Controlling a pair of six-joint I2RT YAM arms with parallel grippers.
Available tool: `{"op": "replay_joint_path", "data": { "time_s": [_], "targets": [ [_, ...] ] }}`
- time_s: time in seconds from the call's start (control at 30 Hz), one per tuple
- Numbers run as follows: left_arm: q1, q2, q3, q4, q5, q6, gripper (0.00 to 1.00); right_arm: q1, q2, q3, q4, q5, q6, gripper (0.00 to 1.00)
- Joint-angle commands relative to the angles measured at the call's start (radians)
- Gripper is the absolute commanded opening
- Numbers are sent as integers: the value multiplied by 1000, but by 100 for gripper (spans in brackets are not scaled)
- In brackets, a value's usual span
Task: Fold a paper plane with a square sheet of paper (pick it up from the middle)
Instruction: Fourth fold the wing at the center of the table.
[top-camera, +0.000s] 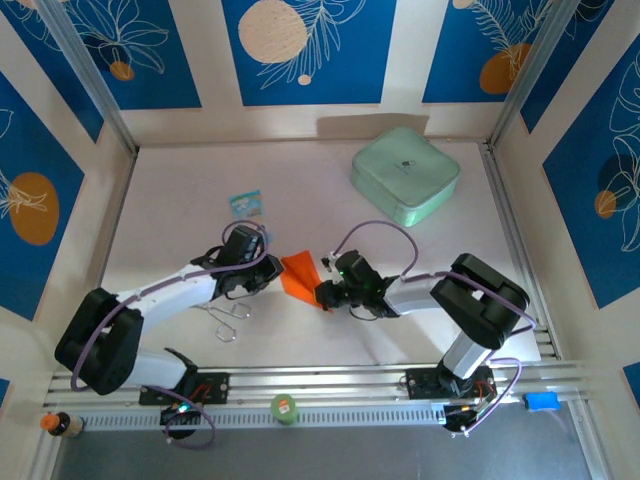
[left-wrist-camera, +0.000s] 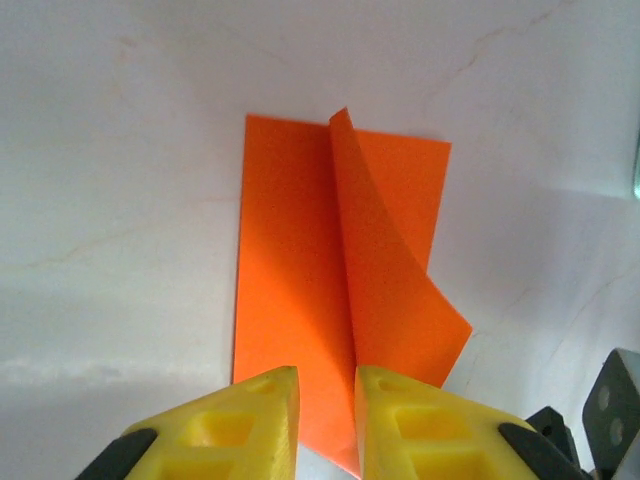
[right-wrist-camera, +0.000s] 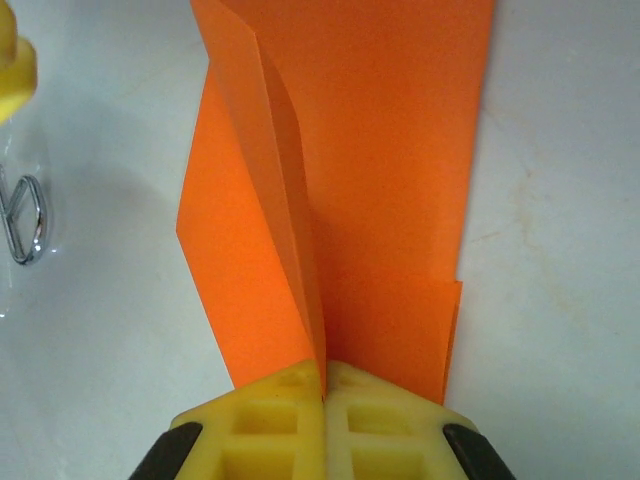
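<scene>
Right hand (right-wrist-camera: 325, 375), its yellow moulded fingers pressed together, clamps a raised fold of the square sheet of paper (right-wrist-camera: 400, 180). Pale, smooth desk (top-camera: 180, 190) carries that thin, bright orange sheet mid-desk between both hands; left hand (left-wrist-camera: 327, 385) straddles the fold, fingers narrowly apart.

- no text or number is coming through legibly.
- small blue-and-white packet (top-camera: 246, 204): print is showing, too small to read.
- mint-green box (top-camera: 405, 178): tiny dark lid mark is appearing, unreadable.
</scene>
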Motion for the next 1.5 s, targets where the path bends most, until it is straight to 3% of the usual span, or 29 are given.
{"op": "replay_joint_path", "data": {
  "time_s": [0.0,0.23,0.87,1.47],
  "targets": [
    [8,4,36,-48,59,41,21,37,-18,-28,4,10,108,4],
    [8,19,31,52,58,56,14,66,21,-116,211,85,165,4],
    [-41,133,-13,326,136,13,2,71,25,-180,286,103,280,4],
    [-87,223,-60,471,164,3,1,49,35,-153,216,57,372,4]
  ]
}}
